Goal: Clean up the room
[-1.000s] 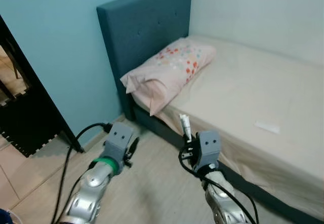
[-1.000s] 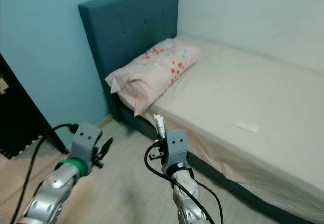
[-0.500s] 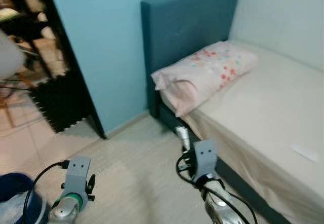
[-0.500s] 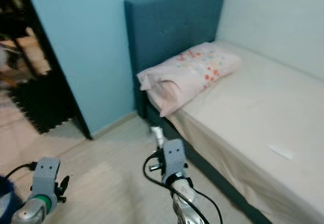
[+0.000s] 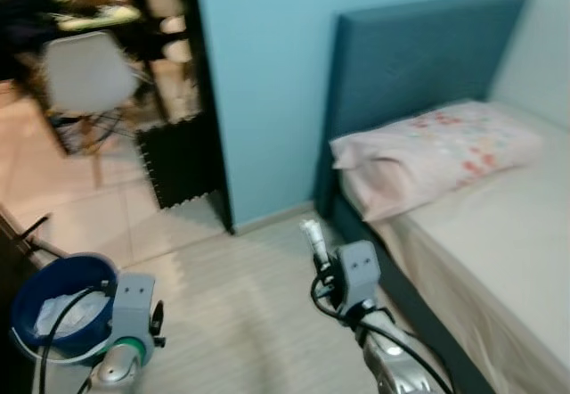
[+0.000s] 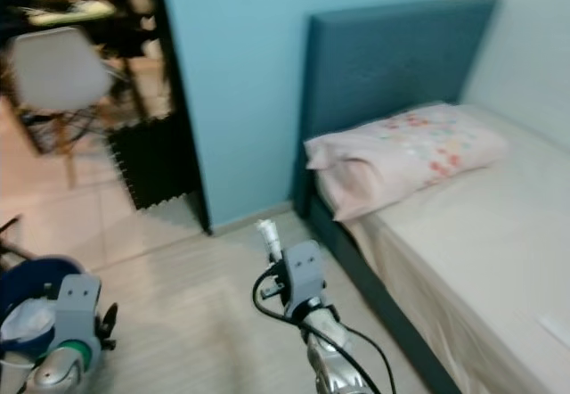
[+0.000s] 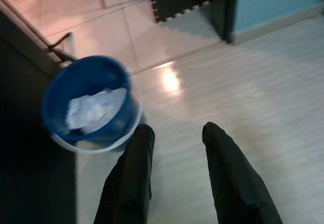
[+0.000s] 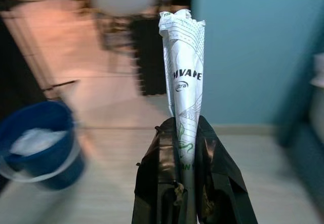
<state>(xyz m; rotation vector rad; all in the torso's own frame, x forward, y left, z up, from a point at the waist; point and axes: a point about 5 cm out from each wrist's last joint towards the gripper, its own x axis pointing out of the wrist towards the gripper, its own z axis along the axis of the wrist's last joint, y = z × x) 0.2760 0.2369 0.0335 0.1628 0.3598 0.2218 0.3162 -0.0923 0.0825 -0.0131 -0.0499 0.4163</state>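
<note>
My right gripper [image 8: 188, 145] is shut on a rolled white paper wrapper [image 8: 183, 67] with printed lettering, which sticks up past the fingertips. In the left eye view that wrapper [image 5: 313, 238] is held above the pale wood floor beside the bed. A blue bucket [image 5: 89, 265] stands on the floor at the lower left, with crumpled white paper [image 7: 96, 111] inside. My left gripper [image 7: 174, 133] hangs open and empty just beside the bucket [image 7: 53, 95], above the floor.
The bed [image 5: 525, 260] with a floral pillow [image 5: 436, 149] and a blue headboard [image 5: 419, 64] is on the right. A black door frame [image 5: 209, 127] opens onto a tiled room with a white chair [image 5: 85, 73]. An open dark door stands close beside the bucket.
The camera has swung left, so the bed slid right and the doorway and blue bucket came into view. My left arm sits lower. The right gripper still holds the wrapper.
</note>
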